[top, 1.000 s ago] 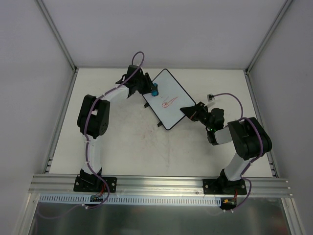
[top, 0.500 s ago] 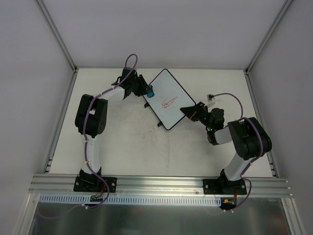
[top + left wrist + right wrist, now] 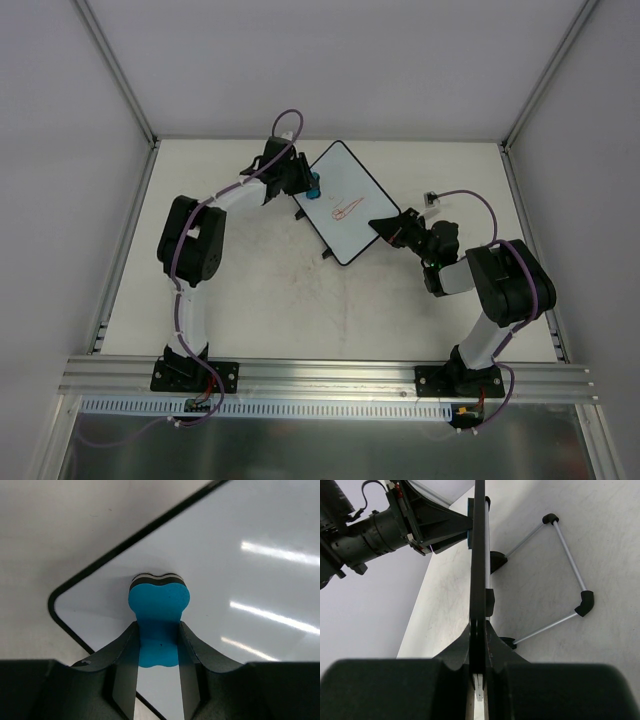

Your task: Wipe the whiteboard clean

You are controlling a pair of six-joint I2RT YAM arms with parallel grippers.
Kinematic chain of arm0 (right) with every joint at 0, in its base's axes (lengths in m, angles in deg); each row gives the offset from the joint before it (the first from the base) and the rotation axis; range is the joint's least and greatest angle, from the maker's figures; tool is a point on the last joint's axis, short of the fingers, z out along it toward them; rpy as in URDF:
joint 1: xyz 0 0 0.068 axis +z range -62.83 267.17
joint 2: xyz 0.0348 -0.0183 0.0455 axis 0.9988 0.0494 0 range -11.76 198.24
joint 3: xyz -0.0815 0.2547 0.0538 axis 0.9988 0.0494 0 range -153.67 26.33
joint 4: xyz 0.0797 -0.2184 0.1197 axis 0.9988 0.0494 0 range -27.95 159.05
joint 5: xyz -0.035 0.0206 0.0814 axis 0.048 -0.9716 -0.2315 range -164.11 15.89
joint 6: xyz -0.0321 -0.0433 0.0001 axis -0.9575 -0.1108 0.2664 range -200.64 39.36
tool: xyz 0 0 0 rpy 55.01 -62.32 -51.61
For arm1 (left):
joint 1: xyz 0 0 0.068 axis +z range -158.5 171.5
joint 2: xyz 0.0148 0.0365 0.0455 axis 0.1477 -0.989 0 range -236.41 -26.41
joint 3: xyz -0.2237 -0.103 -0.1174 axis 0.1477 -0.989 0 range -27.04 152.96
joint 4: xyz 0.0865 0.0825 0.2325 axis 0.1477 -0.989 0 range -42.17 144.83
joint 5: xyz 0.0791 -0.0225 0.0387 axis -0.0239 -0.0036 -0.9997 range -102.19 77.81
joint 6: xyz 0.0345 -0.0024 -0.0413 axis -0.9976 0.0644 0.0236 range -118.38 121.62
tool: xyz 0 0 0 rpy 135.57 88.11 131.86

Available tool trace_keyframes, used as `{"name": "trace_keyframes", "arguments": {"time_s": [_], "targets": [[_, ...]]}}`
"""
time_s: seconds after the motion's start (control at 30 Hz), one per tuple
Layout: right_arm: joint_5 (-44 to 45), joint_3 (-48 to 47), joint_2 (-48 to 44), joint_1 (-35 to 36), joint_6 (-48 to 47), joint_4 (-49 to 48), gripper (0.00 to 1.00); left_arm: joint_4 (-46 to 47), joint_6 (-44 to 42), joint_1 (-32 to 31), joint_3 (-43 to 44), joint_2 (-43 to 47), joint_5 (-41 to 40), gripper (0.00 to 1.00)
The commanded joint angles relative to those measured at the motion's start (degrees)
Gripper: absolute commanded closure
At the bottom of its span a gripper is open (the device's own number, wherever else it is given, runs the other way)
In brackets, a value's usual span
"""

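Observation:
The whiteboard (image 3: 352,190) sits tilted like a diamond at the back middle of the table, with red scribbles (image 3: 345,212) near its centre. My left gripper (image 3: 308,183) is shut on a blue bow-tie eraser (image 3: 316,186), which presses on the board near its upper-left edge. In the left wrist view the eraser (image 3: 159,600) sits between my fingers (image 3: 125,655) on the white surface (image 3: 250,595), close to a rounded corner. My right gripper (image 3: 386,228) is shut on the board's right corner. In the right wrist view the board (image 3: 479,555) shows edge-on in that gripper (image 3: 479,630).
A wire stand (image 3: 570,555) with black feet props the board from behind. The small grey and black piece (image 3: 431,198) right of the board is my right arm's wrist camera. Grey walls and metal rails (image 3: 120,270) bound the table.
The left gripper slid the eraser left toward the board's edge, then back right to about where it began. The right arm and the board have not moved.

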Motion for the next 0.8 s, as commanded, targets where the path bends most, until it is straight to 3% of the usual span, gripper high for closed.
{"name": "trace_keyframes", "arguments": {"time_s": [0.0, 0.37, 0.77], "targets": [[-3.47, -1.42, -0.57, 0.26, 0.84, -8.05, 1.00, -2.58, -6.11, -7.83, -1.23, 0.42, -1.38, 1.00], [-3.56, -1.51, -0.13, 0.27, 0.92, -8.05, 1.00, 1.03, -10.51, -11.88, -3.52, 2.18, 3.36, 1.00], [-3.64, -1.60, -0.04, 0.35, 0.66, -8.05, 1.00, 1.03, -18.16, -17.68, -3.08, 4.56, -2.96, 1.00]]}}
